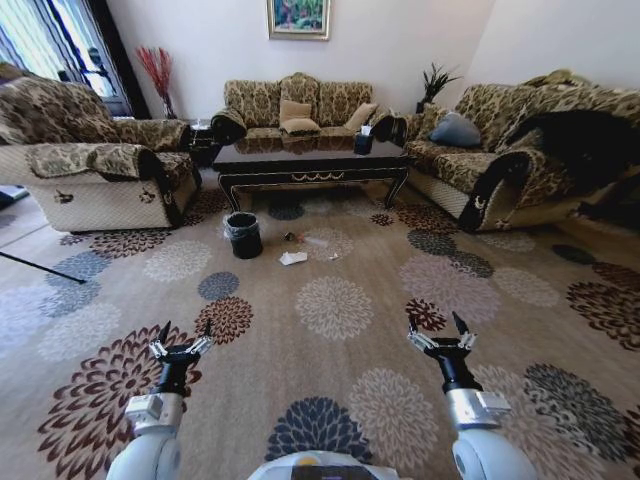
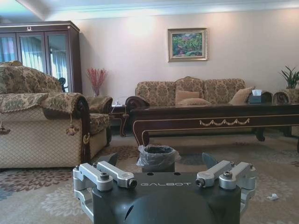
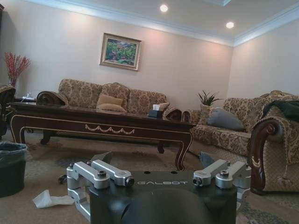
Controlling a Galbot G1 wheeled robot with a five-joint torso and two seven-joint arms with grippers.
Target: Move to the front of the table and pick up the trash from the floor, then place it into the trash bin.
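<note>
Nothing picked up yet; robot well short of bench (image 1: 310,160). Tissue (image 1: 293,258), bottle (image 1: 316,241), small scraps lie on carpet (image 1: 330,310) just before bench front edge, beside bin (image 1: 243,234) near its left leg. Left pincer (image 1: 181,344) and right pincer (image 1: 440,338) open, empty, held low. Carpet ahead open; armchair (image 1: 90,165) left, sofa (image 1: 520,150) right bound lane.

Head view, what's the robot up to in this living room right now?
The robot stands back on the carpet, facing the table, with nothing in its grasp. Its left hand and right hand are held low in front, both open and empty. The trash is on the floor before the table: a crumpled tissue and a few small bits beside it. The trash bin stands upright next to them. Nothing has been picked up yet.
</note>
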